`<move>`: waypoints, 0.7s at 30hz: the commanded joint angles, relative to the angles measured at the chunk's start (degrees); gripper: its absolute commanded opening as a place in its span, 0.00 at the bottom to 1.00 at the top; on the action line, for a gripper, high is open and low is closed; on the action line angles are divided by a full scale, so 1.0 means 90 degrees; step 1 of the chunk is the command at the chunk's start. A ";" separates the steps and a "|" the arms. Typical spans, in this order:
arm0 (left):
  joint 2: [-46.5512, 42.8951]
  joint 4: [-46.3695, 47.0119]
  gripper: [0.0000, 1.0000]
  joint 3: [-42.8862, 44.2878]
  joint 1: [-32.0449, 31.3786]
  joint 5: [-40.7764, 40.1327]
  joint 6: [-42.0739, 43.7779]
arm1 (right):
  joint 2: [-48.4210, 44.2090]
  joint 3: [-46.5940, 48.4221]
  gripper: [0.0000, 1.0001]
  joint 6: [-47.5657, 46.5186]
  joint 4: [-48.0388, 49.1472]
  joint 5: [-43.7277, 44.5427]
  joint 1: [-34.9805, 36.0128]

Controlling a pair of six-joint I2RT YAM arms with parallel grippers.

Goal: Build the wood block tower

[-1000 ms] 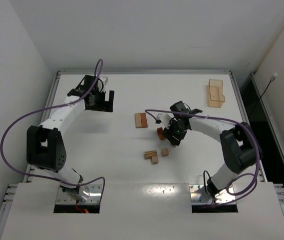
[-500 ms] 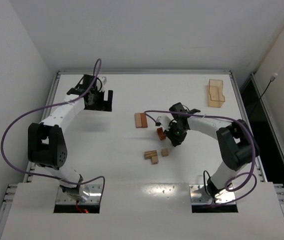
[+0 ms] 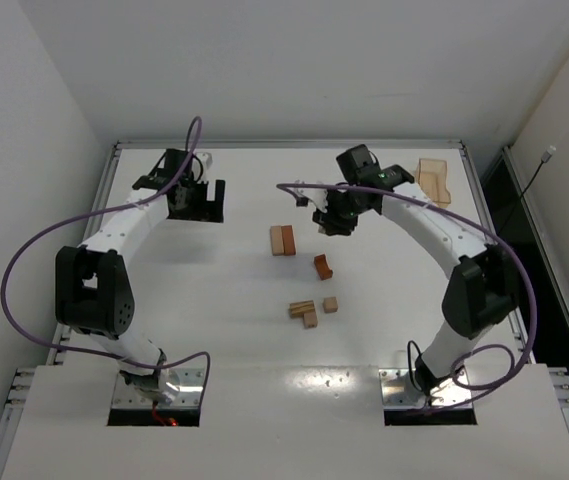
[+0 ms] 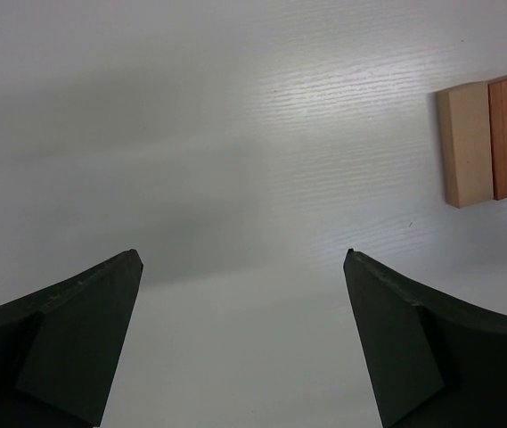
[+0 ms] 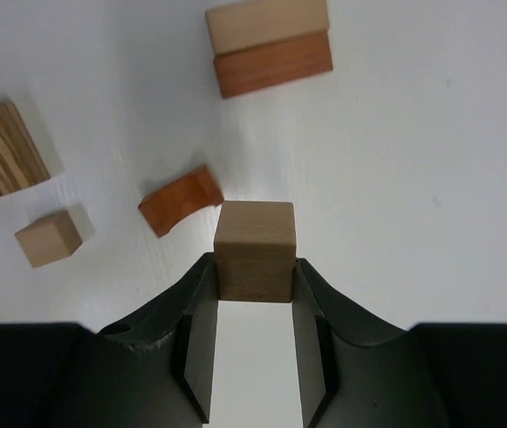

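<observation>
While the right arm carries a block, left claw (image 4: 244,259): spread wide over bare tabletop (image 3: 214,290) at far left, pinching nothing.
Paired bars (image 3: 282,240): one tan, one reddish, lying flat and touching side by side, mid-tabletop.
Loose wood blocks: reddish notched piece (image 3: 322,266) just right of the bars; striped piece (image 3: 304,312) and small cube (image 3: 331,304) nearer the arms, close but not touching.
Right claw (image 5: 255,261): pinching a tan cube (image 5: 253,234) by two opposite faces, lifted clear of the tabletop, right of the bars.
Tray (image 3: 432,208): far right corner, well apart from the blocks.
Tower: none standing; no block rests on another, so by appearances the whole stacking job lies ahead.
</observation>
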 commanded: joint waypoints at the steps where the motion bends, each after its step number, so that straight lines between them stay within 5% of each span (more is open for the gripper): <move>1: -0.0288 0.0059 0.96 0.0106 0.0089 0.0082 0.0091 | 0.0588 0.0768 0.00 -0.1185 -0.0899 -0.1116 -0.0025; 15: -0.0171 -0.0088 0.96 0.0428 0.0557 -0.0095 0.0169 | 0.2171 0.2360 0.00 -0.1352 -0.1056 -0.1324 0.0238; 21: 0.0004 -0.0146 0.96 0.0487 0.0909 0.0052 0.0052 | 0.2621 0.2781 0.00 0.0910 -0.0073 -0.0581 0.0365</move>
